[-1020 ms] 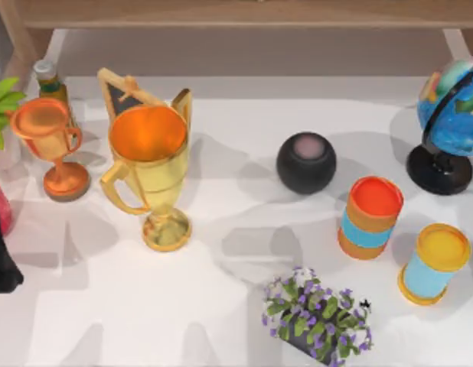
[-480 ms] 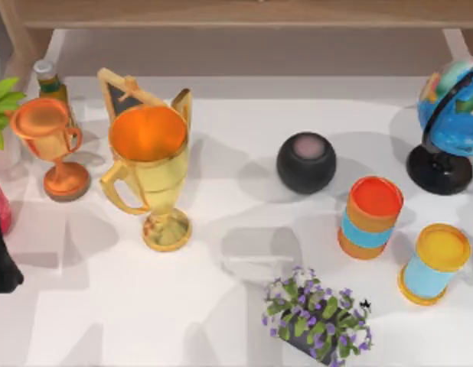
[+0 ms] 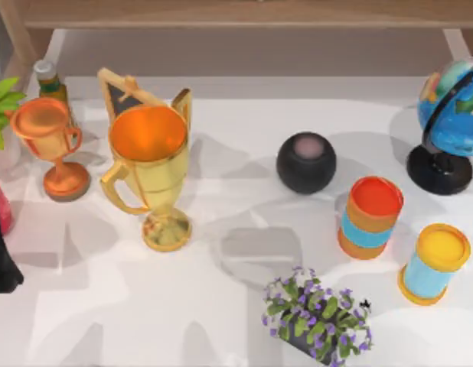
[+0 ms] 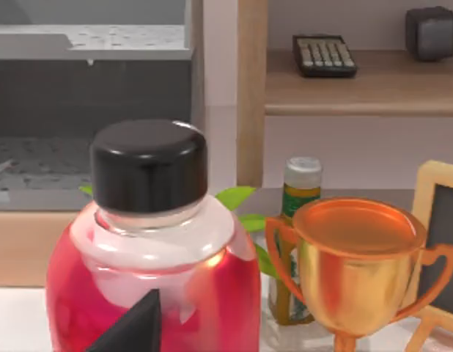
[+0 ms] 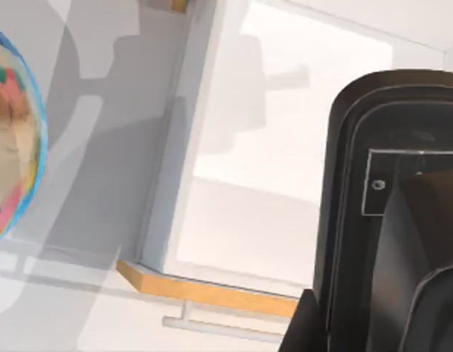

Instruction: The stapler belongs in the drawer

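**A:** Right fingers [image 5: 303, 330]: gripping or loose, you cannot tell. Same for the left fingers [image 4: 138, 326], parked beside the red bottle [image 4: 153, 286].

**B:** And the stapler [image 5: 388, 220]?

**A:** Probably that black body under your right wrist, near the drawer handle [image 5: 212, 326]. Swing wide and you clip the globe [image 5: 10, 139].

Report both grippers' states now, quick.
Left gripper: cannot be told, beside the red black-capped bottle.
Right gripper: cannot be told.
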Motion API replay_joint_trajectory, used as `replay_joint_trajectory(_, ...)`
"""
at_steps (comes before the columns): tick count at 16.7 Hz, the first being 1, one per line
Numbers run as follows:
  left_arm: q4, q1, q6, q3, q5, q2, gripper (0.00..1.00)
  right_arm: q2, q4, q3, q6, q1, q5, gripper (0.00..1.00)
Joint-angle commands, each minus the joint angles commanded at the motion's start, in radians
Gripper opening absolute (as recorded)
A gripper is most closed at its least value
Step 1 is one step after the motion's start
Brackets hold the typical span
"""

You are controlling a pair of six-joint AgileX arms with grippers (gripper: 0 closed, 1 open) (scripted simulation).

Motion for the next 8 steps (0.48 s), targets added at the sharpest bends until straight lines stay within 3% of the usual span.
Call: replay_joint_trajectory(8,0.000,0.000,0.000,0.000,0.000,0.000,1.00,0.549,-0.253,0.662,0.038,-0.142,-0.009,0.00)
